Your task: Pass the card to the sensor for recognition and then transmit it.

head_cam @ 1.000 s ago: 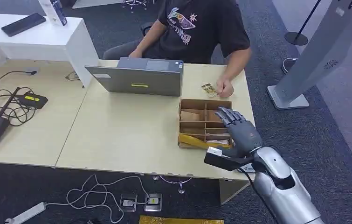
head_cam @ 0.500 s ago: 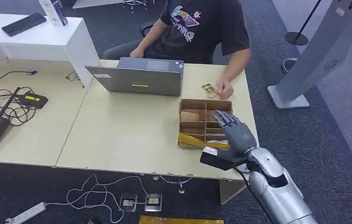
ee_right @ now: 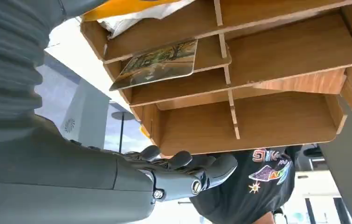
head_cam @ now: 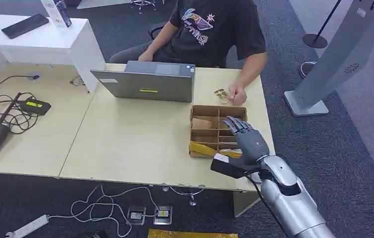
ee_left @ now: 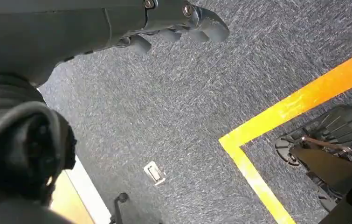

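The card [ee_right: 157,64] is leaning on its long edge in a near-side slot of the wooden divider box [head_cam: 200,133], long side running along the slot. The right hand [head_cam: 246,139] hovers over that end, fingers spread, holding nothing, and it's slid a bit left and toward the robot since a second ago. The left hand [ee_left: 174,21] hangs over the carpet, fingers open, holding nothing.

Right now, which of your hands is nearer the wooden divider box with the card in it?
Right. The right hand hovers open over the wooden divider box's right side, above the card. The left hand hangs low over the carpet, away from the table.
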### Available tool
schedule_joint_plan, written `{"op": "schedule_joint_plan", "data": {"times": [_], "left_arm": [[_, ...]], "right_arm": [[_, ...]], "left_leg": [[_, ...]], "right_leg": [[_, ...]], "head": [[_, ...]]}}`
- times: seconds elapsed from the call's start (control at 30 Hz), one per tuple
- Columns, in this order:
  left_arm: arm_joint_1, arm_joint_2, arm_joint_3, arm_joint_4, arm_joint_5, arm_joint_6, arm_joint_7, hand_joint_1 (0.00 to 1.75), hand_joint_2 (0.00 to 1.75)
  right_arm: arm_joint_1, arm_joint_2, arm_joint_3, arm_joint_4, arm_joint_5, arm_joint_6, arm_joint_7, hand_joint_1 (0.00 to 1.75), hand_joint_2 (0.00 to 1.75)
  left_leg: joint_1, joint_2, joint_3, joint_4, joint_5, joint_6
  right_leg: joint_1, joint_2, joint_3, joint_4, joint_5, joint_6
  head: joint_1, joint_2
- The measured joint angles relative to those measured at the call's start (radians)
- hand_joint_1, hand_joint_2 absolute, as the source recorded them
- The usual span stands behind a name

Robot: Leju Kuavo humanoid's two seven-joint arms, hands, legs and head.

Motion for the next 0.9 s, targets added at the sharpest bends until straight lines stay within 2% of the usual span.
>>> {"op": "schedule_joint_plan", "data": {"times": [0.17, 0.2, 0.23, 0.27, 0.3, 0.37, 0.9], "left_arm": [[0.0, 0.0, 0.0, 0.0, 0.0, 0.0, 0.0, 0.0, 0.0], [0.0, 0.0, 0.0, 0.0, 0.0, 0.0, 0.0, 0.0, 0.0], [0.0, 0.0, 0.0, 0.0, 0.0, 0.0, 0.0, 0.0, 0.0], [0.0, 0.0, 0.0, 0.0, 0.0, 0.0, 0.0, 0.0, 0.0], [0.0, 0.0, 0.0, 0.0, 0.0, 0.0, 0.0, 0.0, 0.0], [0.0, 0.0, 0.0, 0.0, 0.0, 0.0, 0.0, 0.0, 0.0], [0.002, 0.0, 0.0, 0.0, 0.01, 0.0, 0.002, 0.0, 0.0]], "right_arm": [[-0.009, 0.006, 0.0, 0.019, 0.0, -0.002, -0.001, 0.0, 1.75], [-0.01, 0.006, 0.0, 0.023, 0.0, -0.002, -0.001, 0.16, 1.75], [-0.011, 0.008, 0.0, 0.027, -0.001, -0.002, -0.001, 0.73, 1.75], [-0.013, 0.009, 0.0, 0.03, -0.002, -0.001, -0.001, 1.47, 1.75], [-0.015, 0.01, 0.0, 0.035, -0.003, 0.0, 0.001, 1.52, 1.75], [-0.019, 0.011, 0.0, 0.045, -0.007, 0.001, 0.008, 1.75, 1.75], [-0.035, 0.018, 0.0, 0.101, -0.024, 0.01, 0.02, 1.75, 1.75]], "left_leg": [[0.0, 0.0, 0.0, 0.0, 0.0, 0.0], [0.0, 0.0, 0.0, 0.0, 0.0, 0.0], [0.0, 0.0, 0.0, 0.0, 0.0, 0.0], [0.0, 0.0, 0.0, 0.0, 0.0, 0.0], [0.0, 0.0, 0.0, 0.0, 0.0, 0.0], [0.0, 0.0, 0.0, 0.0, 0.0, 0.0], [0.0, 0.0, 0.0, 0.0, 0.0, 0.0]], "right_leg": [[0.0, 0.0, 0.0, 0.0, 0.0, 0.0], [0.0, 0.0, 0.0, 0.0, 0.0, 0.0], [0.0, 0.0, 0.0, 0.0, 0.0, 0.0], [0.0, 0.0, 0.0, 0.0, 0.0, 0.0], [0.0, 0.0, 0.0, 0.0, 0.0, 0.0], [0.0, 0.0, 0.0, 0.0, 0.0, 0.0], [0.0, 0.0, 0.0, 0.0, 0.0, 0.0]], "head": [[0.0, 0.0], [0.0, 0.0], [0.0, 0.0], [0.0, 0.0], [0.0, 0.0], [0.0, 0.0], [0.0, 0.0]]}}
